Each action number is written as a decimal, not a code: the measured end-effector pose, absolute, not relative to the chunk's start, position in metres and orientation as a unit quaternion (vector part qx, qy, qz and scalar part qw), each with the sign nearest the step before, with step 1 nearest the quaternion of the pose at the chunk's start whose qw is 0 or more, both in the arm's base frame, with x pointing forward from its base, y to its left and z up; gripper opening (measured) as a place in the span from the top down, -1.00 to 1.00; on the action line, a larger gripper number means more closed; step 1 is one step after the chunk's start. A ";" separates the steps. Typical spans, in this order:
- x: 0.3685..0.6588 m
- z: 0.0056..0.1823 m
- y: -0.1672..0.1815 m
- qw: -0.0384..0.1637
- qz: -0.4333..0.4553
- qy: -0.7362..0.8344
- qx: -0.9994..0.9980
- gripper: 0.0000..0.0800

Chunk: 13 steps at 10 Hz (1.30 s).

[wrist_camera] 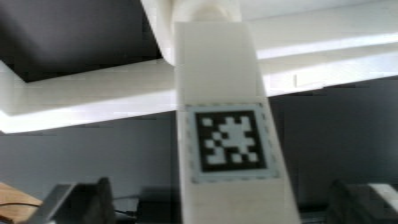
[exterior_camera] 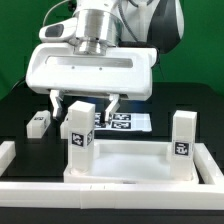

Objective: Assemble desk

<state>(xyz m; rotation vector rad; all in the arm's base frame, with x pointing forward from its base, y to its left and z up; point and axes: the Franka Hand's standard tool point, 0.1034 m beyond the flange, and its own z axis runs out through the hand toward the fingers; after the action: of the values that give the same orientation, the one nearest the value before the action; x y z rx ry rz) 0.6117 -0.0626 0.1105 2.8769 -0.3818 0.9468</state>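
The desk top (exterior_camera: 120, 168), a white tray with a raised rim, lies upside down in the middle of the exterior view. Two white legs with black-and-white tags stand upright on it: one on the exterior view's left (exterior_camera: 78, 135), one on the right (exterior_camera: 181, 135). My gripper (exterior_camera: 84, 106) hangs over the left leg, open, a finger on each side of the leg's upper end. In the wrist view that leg (wrist_camera: 228, 110) runs between the dark fingers (wrist_camera: 80, 200) with a gap on both sides; my gripper (wrist_camera: 222, 208) touches nothing. A loose leg (exterior_camera: 38, 123) lies on the black table at the left.
The marker board (exterior_camera: 126, 122) lies flat behind the desk top. A white barrier (exterior_camera: 100, 198) runs along the front of the table and another piece (exterior_camera: 8, 155) along the exterior view's left. The arm's white body (exterior_camera: 90, 65) looms over the scene.
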 end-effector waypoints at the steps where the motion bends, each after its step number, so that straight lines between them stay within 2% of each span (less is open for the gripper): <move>1: 0.612 0.110 -0.063 0.044 0.310 -0.125 0.942 -0.55; 2: 0.612 0.110 -0.063 0.044 0.310 -0.125 0.942 -0.61; 8: 0.612 0.109 -0.062 0.041 0.299 -0.126 0.945 -0.62; 10: 0.619 0.129 -0.063 0.017 0.256 -0.130 0.958 -0.62; 11: 0.621 0.133 -0.069 0.015 0.251 -0.131 0.959 -0.62; 12: 0.623 0.132 -0.069 0.007 0.230 -0.135 0.964 -0.62; 13: 0.625 0.129 -0.062 -0.010 0.187 -0.137 0.973 -0.62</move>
<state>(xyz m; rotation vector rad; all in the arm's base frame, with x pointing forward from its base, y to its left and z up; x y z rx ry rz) 0.6251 -0.0624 0.1290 3.0759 -0.4323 0.5921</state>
